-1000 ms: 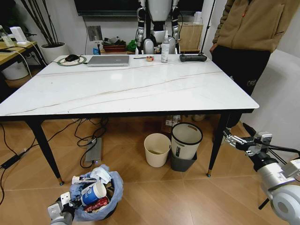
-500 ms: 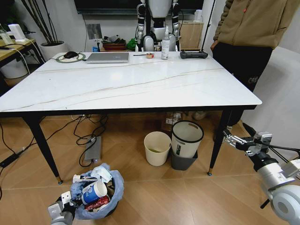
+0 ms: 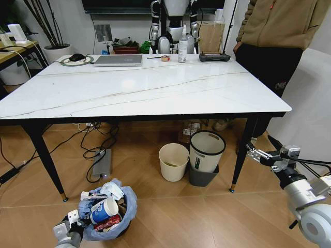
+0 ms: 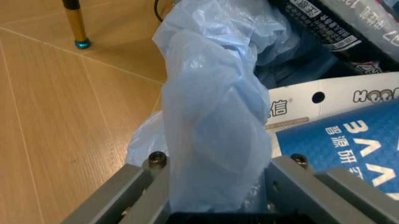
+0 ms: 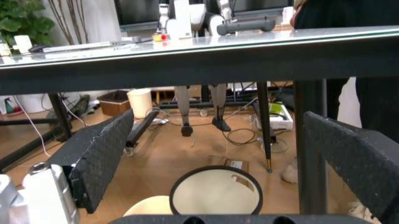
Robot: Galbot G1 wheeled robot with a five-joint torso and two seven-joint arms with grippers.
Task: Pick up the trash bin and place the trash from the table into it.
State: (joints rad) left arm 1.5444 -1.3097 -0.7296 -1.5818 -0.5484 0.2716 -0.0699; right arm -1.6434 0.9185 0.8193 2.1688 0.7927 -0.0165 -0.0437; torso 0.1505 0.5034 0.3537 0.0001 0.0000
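Crinkly light-blue plastic billows over the rim of the trash bin, a small dark round bin on the wood-plank floor, in front of the table's near-left leg & well below the top. L gripper sits at the bin's near-left edge; the wrist view shows its grey metal fingers pressed on a bunched fold of the bag, pinching it. Trash fills the bin: blue-and-white paper cup, crushed red can, crumpled white paper, white printed cardboard.

Table: big rectangle, glossy white top w/ faint veins, thin black metal legs. At its far edge lie a flat grey laptop, a slim white spray bottle and a black controller-like item.

Under the table's right half: a cream plastic bin just beside a white bin w/ black rim.

R gripper hangs low, just right of the table's near-right leg, apart from everything; its black textured pads stand spread wide, nothing between them.
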